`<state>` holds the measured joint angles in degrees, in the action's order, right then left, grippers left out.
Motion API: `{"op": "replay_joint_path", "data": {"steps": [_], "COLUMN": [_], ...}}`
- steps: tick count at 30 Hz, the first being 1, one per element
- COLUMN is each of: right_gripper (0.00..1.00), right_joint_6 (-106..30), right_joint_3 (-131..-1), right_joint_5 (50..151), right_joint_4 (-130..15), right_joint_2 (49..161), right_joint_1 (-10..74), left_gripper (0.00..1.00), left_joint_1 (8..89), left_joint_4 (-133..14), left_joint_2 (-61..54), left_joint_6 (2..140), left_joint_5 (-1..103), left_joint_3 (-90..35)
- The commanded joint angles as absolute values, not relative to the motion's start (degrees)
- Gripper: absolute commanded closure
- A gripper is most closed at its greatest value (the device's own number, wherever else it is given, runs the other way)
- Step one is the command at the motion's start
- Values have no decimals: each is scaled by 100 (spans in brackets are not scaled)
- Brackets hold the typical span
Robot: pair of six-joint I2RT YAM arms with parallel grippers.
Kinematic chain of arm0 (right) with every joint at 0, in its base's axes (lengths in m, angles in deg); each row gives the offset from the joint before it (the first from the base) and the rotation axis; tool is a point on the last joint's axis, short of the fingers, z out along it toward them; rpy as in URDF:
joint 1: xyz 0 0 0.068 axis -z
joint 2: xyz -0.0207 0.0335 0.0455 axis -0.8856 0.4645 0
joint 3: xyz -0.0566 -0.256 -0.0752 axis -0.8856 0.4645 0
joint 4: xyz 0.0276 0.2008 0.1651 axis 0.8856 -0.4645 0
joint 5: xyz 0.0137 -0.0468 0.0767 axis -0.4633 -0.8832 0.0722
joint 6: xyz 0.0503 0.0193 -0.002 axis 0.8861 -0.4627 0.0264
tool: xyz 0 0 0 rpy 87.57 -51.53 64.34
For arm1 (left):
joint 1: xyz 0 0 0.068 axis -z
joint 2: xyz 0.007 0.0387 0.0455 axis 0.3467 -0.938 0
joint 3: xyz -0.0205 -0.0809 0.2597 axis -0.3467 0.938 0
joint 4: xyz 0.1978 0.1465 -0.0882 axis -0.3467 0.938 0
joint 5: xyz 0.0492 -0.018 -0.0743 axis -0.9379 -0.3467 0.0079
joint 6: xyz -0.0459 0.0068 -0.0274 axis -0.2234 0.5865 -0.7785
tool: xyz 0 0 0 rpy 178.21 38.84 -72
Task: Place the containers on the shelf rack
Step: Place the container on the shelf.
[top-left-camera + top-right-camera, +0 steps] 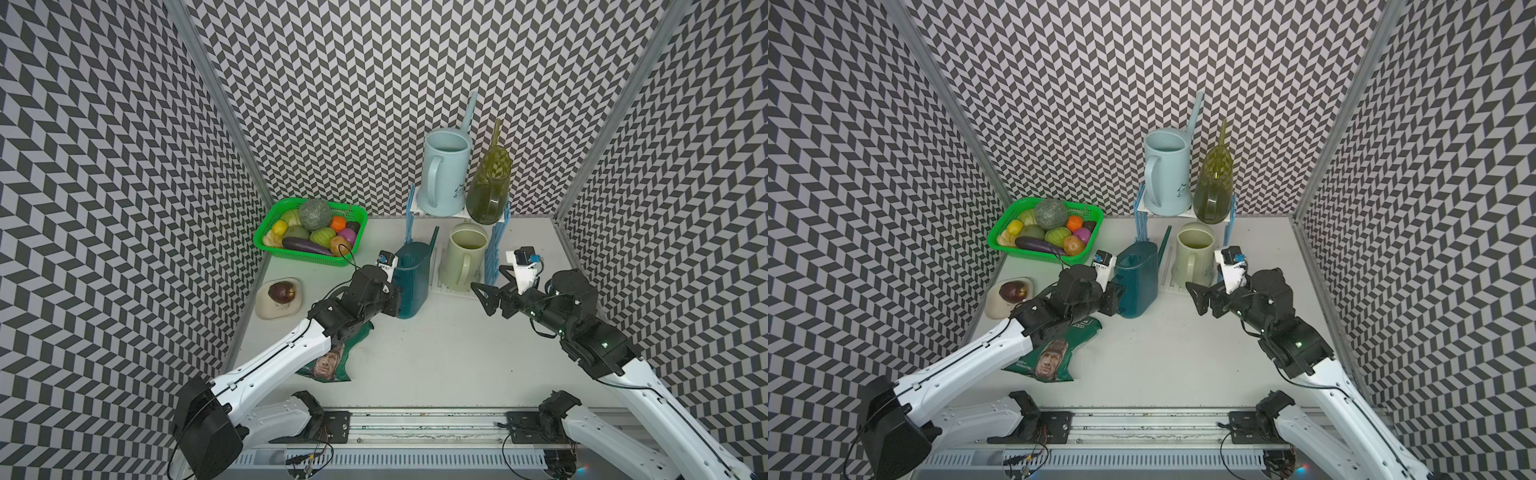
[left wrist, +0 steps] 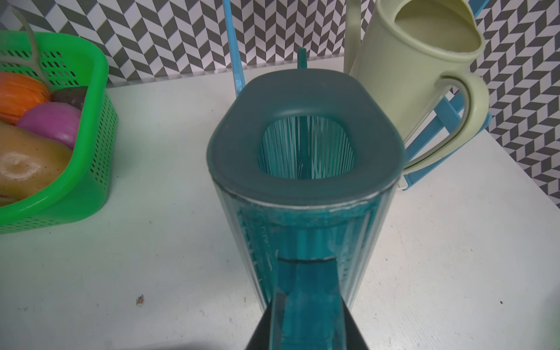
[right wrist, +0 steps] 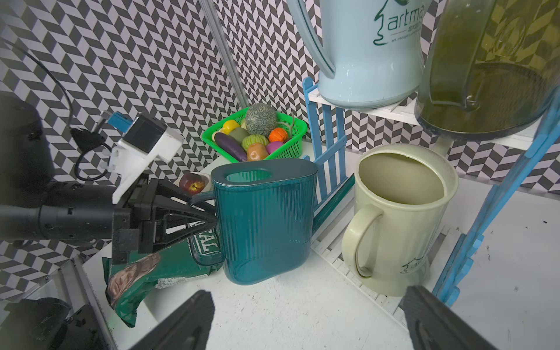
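The dark teal container [image 1: 411,282] [image 3: 263,221] is held upright, base off the table, just in front of the left half of the shelf rack [image 1: 496,245] [image 3: 327,142]. My left gripper [image 1: 397,291] [image 2: 306,333] is shut on its loop handle. Its spout points into the lower tier. On that tier's right half sits the pale cream container [image 1: 463,257] [image 2: 409,75]. The light blue container [image 1: 444,174] and the olive green container [image 1: 488,187] stand on the top tier. My right gripper [image 1: 490,282] [image 3: 306,318] hangs open and empty in front of the cream one.
A green mesh basket [image 1: 270,245] of fruit and vegetables stands at the back left. A cream plate [image 1: 266,309] holding a dark fruit lies near the left wall. A green snack bag [image 1: 332,361] lies under my left arm. Patterned walls close in three sides.
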<state>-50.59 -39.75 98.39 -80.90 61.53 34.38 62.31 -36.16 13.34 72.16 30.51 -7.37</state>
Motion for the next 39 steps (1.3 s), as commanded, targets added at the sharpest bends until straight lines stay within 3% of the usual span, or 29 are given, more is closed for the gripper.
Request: {"op": "replay_joint_path", "data": {"steps": [1,23,39], "right_gripper": [0,0,0], "right_joint_6": [-5093,-5096,-5192], "right_joint_3": [-4025,-3856,-3825], "right_joint_5": [9777,9646,9406], "right_joint_4": [-7751,-7776,-7880], "right_joint_2": [6187,6194,6174], "right_joint_1": [3463,3463,3463], "left_gripper": [100,100,100], "left_joint_1": [6320,6774,6873], "left_joint_4": [-4641,-8296,-9383], "left_joint_2": [1322,281,-1242], "left_joint_6": [7249,7692,7870], "left_joint_5": [2527,1204,479], "left_joint_3": [-758,541,25]}}
